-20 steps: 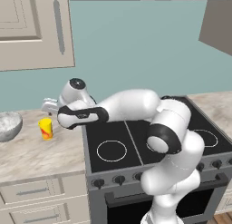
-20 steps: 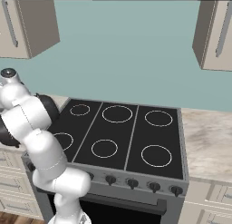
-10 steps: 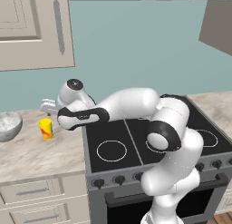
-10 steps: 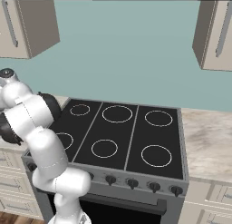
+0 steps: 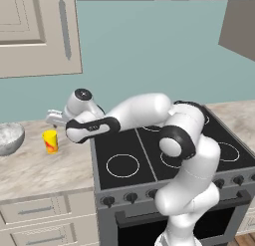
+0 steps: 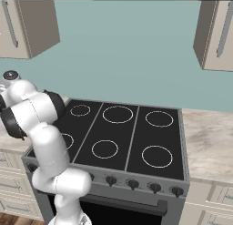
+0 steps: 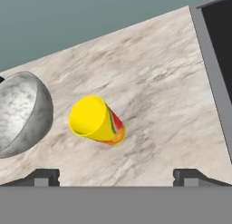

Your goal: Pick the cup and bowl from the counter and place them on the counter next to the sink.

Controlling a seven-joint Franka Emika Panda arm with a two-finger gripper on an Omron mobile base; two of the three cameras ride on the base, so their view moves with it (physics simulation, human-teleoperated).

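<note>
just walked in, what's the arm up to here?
The white arm reaches left from the stove over the counter, toward the cup. Its claw is open and empty, hanging above the yellow cup, which stands upright on the counter. The bowl sits just to the cup's left, apart from it. Neither has been picked up yet, so the task is at its first grasp.

A black stovetop (image 5: 164,153) with white rings sits right of the fingers; cream wall cabinets (image 5: 35,31) hang above.
</note>
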